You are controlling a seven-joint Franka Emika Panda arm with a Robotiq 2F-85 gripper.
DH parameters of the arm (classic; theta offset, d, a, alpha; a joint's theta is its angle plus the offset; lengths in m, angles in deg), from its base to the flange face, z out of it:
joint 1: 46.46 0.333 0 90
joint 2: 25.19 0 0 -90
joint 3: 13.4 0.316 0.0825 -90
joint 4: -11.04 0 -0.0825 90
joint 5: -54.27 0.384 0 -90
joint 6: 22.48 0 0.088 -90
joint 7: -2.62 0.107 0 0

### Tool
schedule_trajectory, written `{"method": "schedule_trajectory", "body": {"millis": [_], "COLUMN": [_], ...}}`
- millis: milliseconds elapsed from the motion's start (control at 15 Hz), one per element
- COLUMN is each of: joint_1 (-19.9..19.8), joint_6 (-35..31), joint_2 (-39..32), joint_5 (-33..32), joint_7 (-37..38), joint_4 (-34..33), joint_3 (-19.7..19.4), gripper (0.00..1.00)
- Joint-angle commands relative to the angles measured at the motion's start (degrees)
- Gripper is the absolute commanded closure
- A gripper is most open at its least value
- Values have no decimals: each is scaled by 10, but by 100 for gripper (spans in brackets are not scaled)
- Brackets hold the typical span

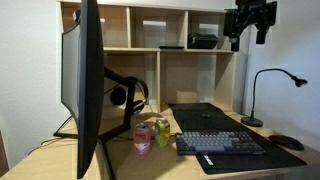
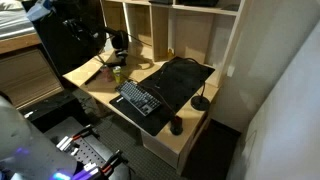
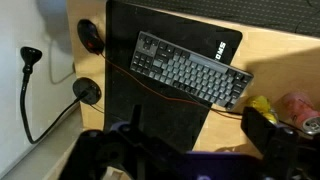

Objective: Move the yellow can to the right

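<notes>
Found the claw (image 1: 250, 40) hanging way up at the right, level with the top shelf (image 1: 160, 48) and well above the desk (image 1: 50, 158). Spread wide going by the fingers (image 3: 268, 135) in the wrist view, gripping nothing. Straight below: a keyboard (image 1: 220, 142) on a black mat (image 1: 205, 115), with a mouse (image 1: 288, 142) just right of it and a lamp (image 1: 262, 95) farther back. Spotted the yellow can (image 1: 162, 130) upright on the desk, just left of the keyboard and just right of the pink can (image 1: 142, 137) (touching or not, can't tell). Beyond those, headphones (image 1: 128, 95) behind the cans and a big monitor (image 1: 88, 80) at the left.
</notes>
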Motion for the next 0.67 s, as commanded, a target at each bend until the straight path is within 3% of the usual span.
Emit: {"method": "schedule_trajectory", "body": {"millis": [0,267,400,467,600], "joint_1": [10,10,21,30,56], "joint_6": [3,3,57,44,30], "joint_2": [-3,-3,-10,-7,-8], "joint_5": [-7,-7,9,19,92], "joint_7": [6,6,-10,-16,-13], "joint_4": [-2,-2,-17,-11,-13], "joint_3": [-8,-8,-16,-24,-48], "gripper": [0,0,0,0,0]}}
